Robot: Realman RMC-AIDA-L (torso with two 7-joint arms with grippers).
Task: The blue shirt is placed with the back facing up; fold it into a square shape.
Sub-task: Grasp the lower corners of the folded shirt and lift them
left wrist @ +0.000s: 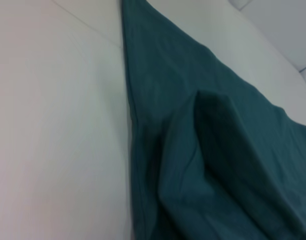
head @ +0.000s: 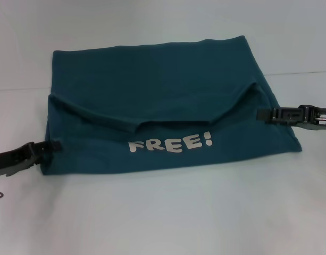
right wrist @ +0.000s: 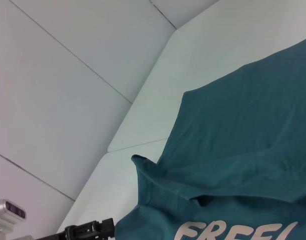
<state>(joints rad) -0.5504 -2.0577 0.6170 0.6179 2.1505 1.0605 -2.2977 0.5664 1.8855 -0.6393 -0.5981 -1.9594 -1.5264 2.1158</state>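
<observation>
The left gripper [head: 55, 145] and right gripper [head: 261, 115] each have their fingers clamped on opposite side edges of the partly folded blue shirt [head: 152, 90] on the white surface [head: 163, 212].

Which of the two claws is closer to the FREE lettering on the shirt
The right claw. It sits at the blue shirt's right edge, near the exclamation mark of the FREE! lettering; the left claw is at the left edge, farther from the F.

**Soft matte cloth, hard dark grippers**

Blue shirt [head: 152, 90] of soft, matte knit cloth, gently creased; pale "FREE!" lettering [head: 169, 144] flat and smooth (printed, apparently). Left gripper [head: 50, 146] and right gripper [head: 266, 115] in dark, faintly glossy plastic or metal. Table [head: 163, 218] smooth, matte white.
</observation>
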